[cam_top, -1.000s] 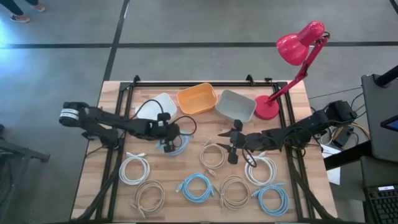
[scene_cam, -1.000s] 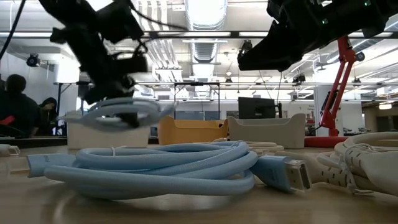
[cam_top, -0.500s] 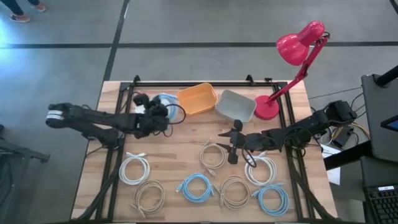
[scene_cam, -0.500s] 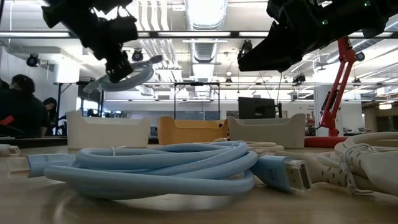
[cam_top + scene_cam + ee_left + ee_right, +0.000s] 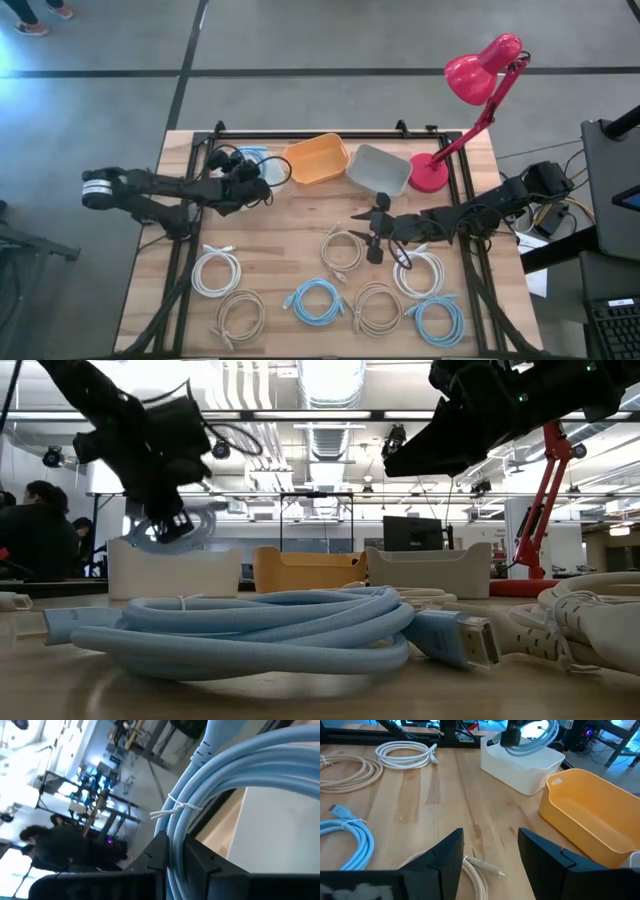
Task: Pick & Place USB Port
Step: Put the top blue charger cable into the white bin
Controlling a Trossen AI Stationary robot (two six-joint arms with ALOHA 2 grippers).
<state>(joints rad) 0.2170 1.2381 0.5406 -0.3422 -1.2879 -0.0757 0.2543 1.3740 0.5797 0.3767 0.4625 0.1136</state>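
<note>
My left gripper [image 5: 243, 176] is shut on a light blue coiled cable [image 5: 254, 157] and holds it over the white bin [image 5: 175, 570] at the table's far left. The right wrist view shows that gripper [image 5: 512, 735] with the coil [image 5: 540, 734] just above the bin [image 5: 522, 767]. My right gripper [image 5: 374, 236] hovers open over the middle of the table, above a beige cable coil [image 5: 345, 248], and touches nothing. My left gripper pinches several strands of the blue coil [image 5: 175, 852] between its two fingers, on one side of the loop, a little way from the white twist tie [image 5: 172, 810]. The coil is lifted clear and hangs tilted just above the white bin's rim [image 5: 170, 525].
An orange bin [image 5: 317, 160] and a grey bin [image 5: 380, 170] stand beside the white one at the far edge. A pink desk lamp [image 5: 470, 95] stands at the far right. Several white, beige and blue cable coils [image 5: 318, 300] lie along the near half of the table.
My left gripper has carried the blue coil from the table's middle left toward the far edge, first lifting it high, then lowering it over the white bin. The coil has tipped on the way. It has stayed shut on the coil.
</note>
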